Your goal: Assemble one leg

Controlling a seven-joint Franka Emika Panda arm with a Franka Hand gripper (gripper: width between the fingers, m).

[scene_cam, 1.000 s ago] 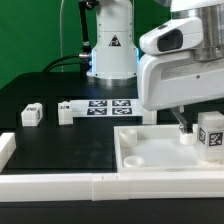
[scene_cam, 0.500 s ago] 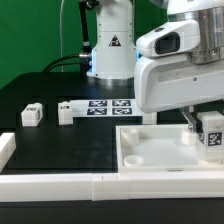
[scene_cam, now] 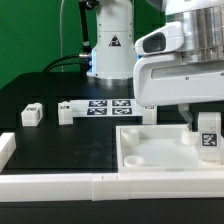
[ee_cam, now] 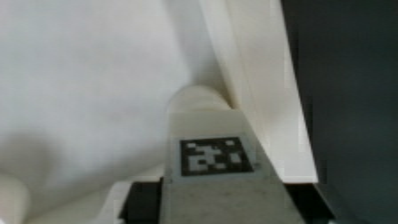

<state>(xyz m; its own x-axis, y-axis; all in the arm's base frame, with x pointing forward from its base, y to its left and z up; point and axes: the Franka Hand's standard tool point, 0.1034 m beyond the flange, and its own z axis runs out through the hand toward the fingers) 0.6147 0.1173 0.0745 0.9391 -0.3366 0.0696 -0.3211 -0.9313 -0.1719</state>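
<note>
Leg [scene_cam: 209, 135]: small white plastic block, roughly cuboid, upright, with a black-and-white square tag on the face turned to the exterior camera. It is clamped between the fingers of the gripper [scene_cam: 203, 124], over the corner of the white tray [scene_cam: 150, 165] at the exterior view's right; contact with the tray floor cannot be told. In the wrist view the leg [ee_cam: 214, 140] shows its tag uppermost, close to the tray's raised rim. Second leg [scene_cam: 31, 115]: same kind, loose on the black table [scene_cam: 60, 150] at the exterior view's left. Third leg [scene_cam: 66, 110]: same kind, near the second, apart from it.
</note>
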